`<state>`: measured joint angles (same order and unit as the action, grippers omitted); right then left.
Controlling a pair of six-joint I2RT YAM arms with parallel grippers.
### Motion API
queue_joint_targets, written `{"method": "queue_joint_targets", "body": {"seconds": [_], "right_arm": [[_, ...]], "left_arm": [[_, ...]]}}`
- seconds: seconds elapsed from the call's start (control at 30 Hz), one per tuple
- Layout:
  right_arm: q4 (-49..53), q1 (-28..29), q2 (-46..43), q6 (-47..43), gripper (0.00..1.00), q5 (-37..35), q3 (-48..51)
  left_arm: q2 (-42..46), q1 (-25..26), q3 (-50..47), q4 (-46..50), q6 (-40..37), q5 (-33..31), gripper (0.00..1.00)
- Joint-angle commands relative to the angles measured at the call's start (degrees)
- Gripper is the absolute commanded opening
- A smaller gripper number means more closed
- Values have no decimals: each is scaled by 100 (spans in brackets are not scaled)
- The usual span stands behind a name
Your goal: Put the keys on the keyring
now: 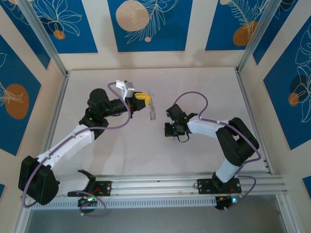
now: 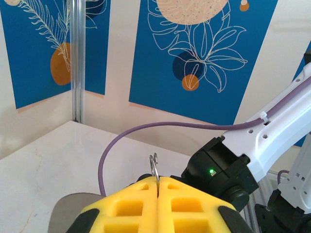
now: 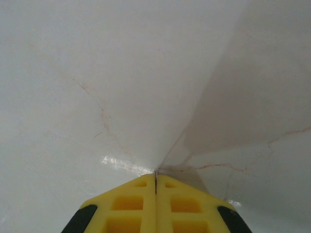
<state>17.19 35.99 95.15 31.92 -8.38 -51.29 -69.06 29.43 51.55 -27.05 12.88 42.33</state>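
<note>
the keyring (image 1: 152, 109) hangs upright above the surface (image 1: 204, 82), its top wire pinched in the clenched left pincer (image 1: 144, 97). its silvery wire hangs in a tight coil, with no keys visible on it. the right pincer (image 3: 155, 175) is clenched tip-down against the bare surface, with nothing visibly in it. no loose key is in sight, so what is left is hard to judge.

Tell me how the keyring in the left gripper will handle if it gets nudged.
The keyring looks like thin wire, so probably light. The left gripper pinches it at one end, the rest free, so a nudge would likely swing it. Smooth metal between shut fingers may slip.
</note>
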Motion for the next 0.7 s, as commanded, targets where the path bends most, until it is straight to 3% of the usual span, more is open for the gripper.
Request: {"method": "queue_joint_targets", "body": {"seconds": [0.0, 0.33, 0.67], "right_arm": [[66, -26, -209, -18, 0, 74, -44], [-103, -555, -2186, -192, 0, 621, -81], [-1326, -1279, -4011, -355, 0, 1794, 160]], "left_arm": [[68, 30, -22, -247, -102, -5, 0], [-122, 43, 225, -45, -164, 152, 0], [-487, 288, 814, 691, -725, 16, 0]]}}
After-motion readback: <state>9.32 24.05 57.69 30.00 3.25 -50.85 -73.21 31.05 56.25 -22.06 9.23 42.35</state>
